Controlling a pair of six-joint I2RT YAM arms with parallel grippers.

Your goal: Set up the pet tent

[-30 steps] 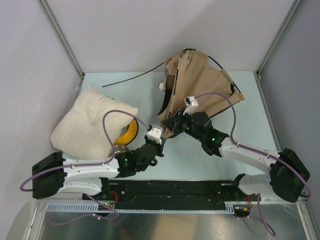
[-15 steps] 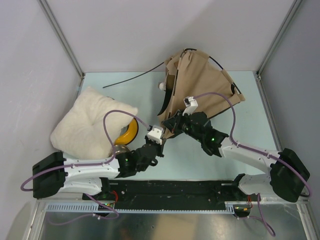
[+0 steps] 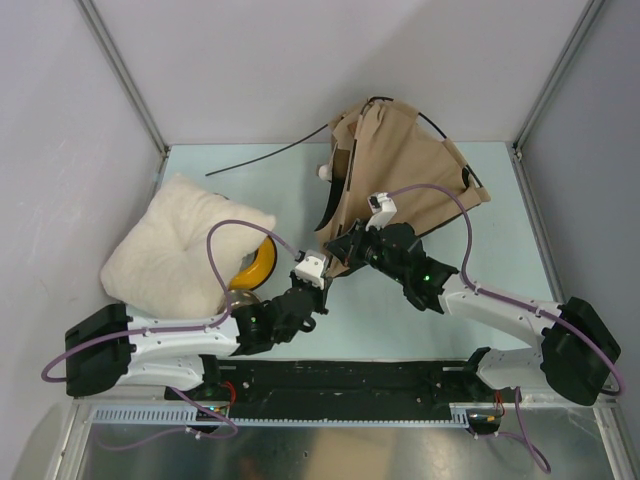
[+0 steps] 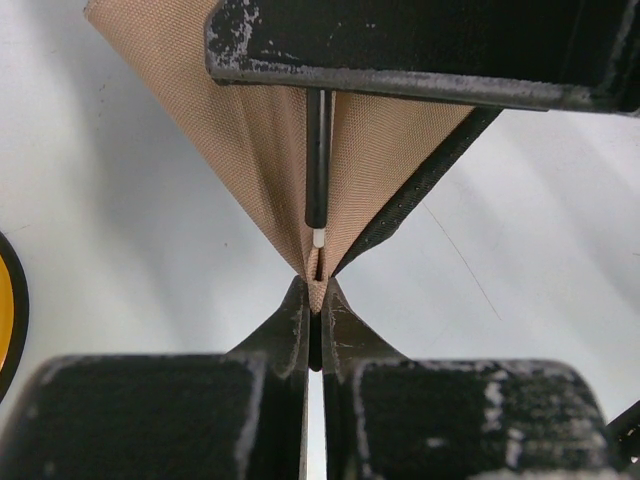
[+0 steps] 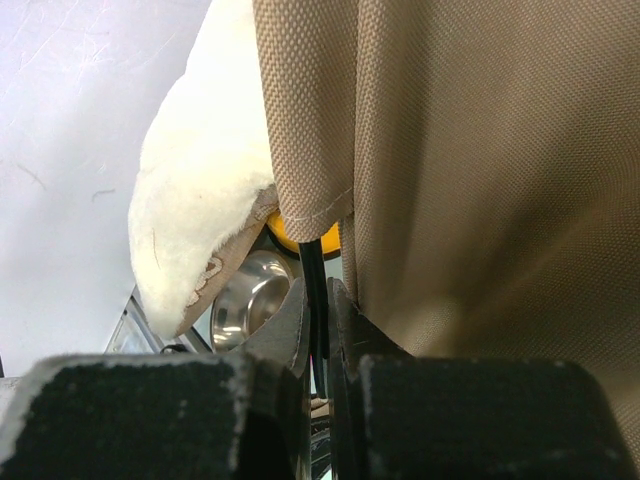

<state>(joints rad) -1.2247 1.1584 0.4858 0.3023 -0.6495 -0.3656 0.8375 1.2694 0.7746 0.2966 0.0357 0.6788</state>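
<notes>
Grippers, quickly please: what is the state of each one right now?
Left gripper: closed, fingers pinching a corner of the tent.
Right gripper: closed on a thin black pole of the tent.

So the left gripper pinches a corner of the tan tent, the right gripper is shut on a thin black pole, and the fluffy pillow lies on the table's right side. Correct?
No: the fluffy pillow lies on the left side of the table, as the top external view shows. Correct: left gripper on the tan tent corner, right gripper on the thin black pole.
</notes>
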